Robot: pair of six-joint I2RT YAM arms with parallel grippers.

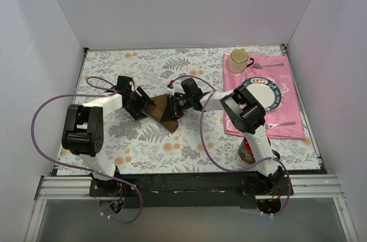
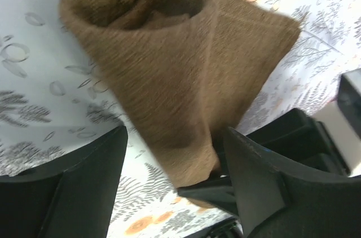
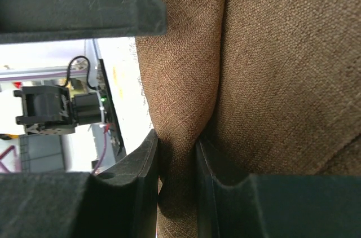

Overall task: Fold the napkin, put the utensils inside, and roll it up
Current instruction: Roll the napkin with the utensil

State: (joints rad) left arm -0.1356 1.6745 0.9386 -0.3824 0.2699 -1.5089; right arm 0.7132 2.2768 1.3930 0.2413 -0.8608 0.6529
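Observation:
The brown napkin lies bunched and partly rolled on the floral tablecloth at mid-table, between both grippers. In the left wrist view it is a loose rolled cone with an open end at the top. My left gripper is at its left side; its jaws stand wide apart around the roll's lower end and do not clamp it. My right gripper is at the right side, shut on a fold of the napkin. The gold-bowled spoon with the dark handle is hidden or out of view.
A pink placemat at the right holds a dinner plate, a cream mug, a silver spoon and a silver fork. A red can stands by the right arm's base. White walls enclose the table.

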